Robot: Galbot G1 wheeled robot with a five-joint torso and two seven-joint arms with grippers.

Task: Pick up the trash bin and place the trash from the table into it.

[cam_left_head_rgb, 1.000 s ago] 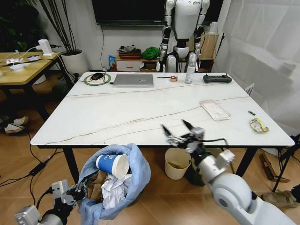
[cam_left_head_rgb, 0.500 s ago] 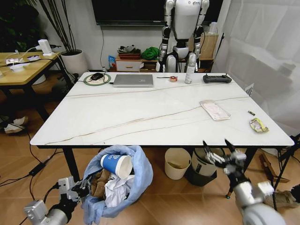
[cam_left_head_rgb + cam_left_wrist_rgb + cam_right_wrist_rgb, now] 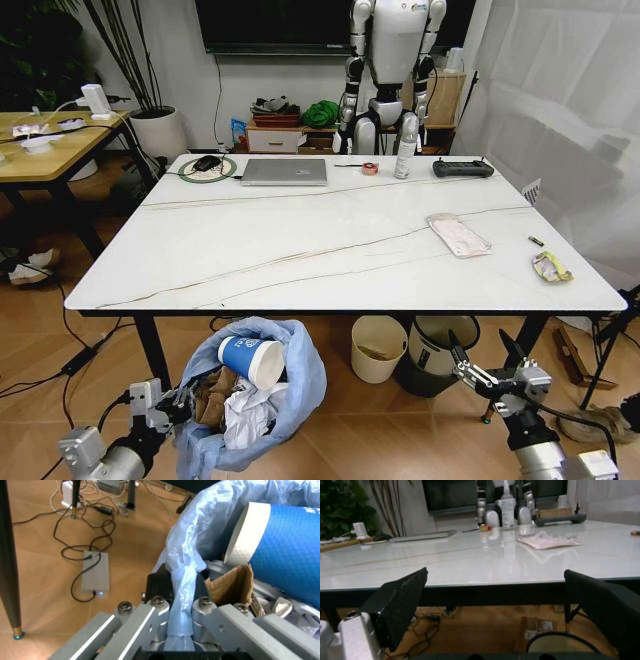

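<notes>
Gripping the trash bin by its blue bag rim below the surface, your left gripper has its fingers pinched closed. Your right gripper hangs low, fingers spread wide. A flat packet and wrapper lie on top.

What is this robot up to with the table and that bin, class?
The left gripper is clamped on the blue bag of the trash bin, held low before the table. Inside lie a paper cup, cardboard and tissues. The right gripper hangs open and empty below the table's near edge. A flat packet and a wrapper remain on top.
</notes>
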